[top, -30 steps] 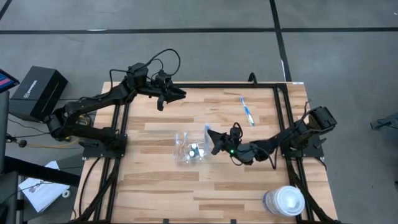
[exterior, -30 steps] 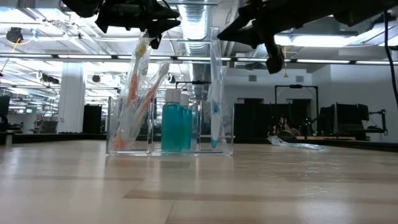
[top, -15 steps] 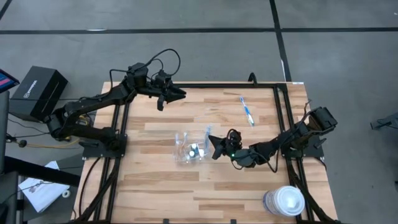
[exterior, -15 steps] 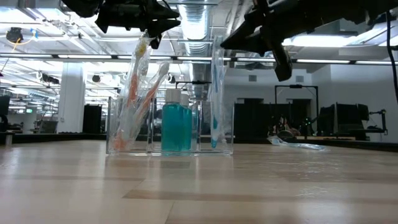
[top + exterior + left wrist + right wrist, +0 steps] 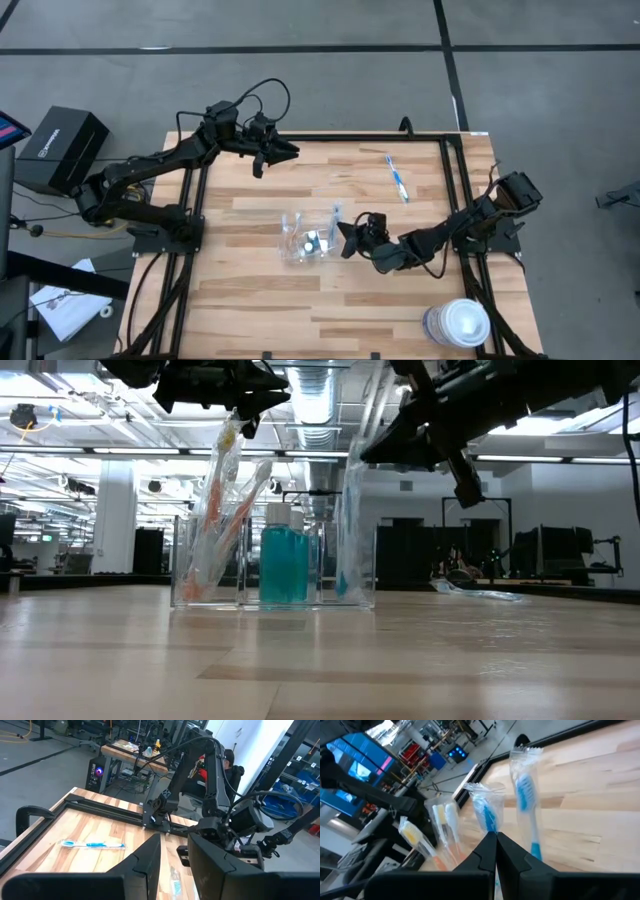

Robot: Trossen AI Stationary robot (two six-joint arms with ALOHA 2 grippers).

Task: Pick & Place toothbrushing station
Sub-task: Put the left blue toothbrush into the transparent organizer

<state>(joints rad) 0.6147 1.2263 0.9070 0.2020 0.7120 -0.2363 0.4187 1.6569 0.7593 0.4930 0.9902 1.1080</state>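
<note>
Low view first: your right gripper (image 5: 425, 435) hangs just above and beside the clear holder (image 5: 272, 565), holding the wrapped blue toothbrush (image 5: 348, 520) that leans in the end compartment nearest it. From the right wrist view its fingers look pressed together on that brush, so you are still holding it. The danger is close: that brush is in your grip with its lower end in the holder, and its wrapper top sticks up above the fingers. Drop or swing sideways and you could flick the brush out, or shove the light holder across the table (image 5: 300, 310) and tip it, along with the blue-green bottles (image 5: 284, 565) in the middle and the orange and white brushes (image 5: 225, 510) in the far compartment. Let go of the brush and lift clear before you travel. In the high view the right arm reaches low and long across the table, wrist nearly level, gripper (image 5: 345, 238) just beside the holder (image 5: 305, 238). Farther off, beyond the arm, a loose blue toothbrush (image 5: 397, 178) lies flat on the wood, apparently your next pick. Farthest away, the left gripper (image 5: 280, 150) waits raised at the table's back edge, fingers slightly parted and empty.
</note>
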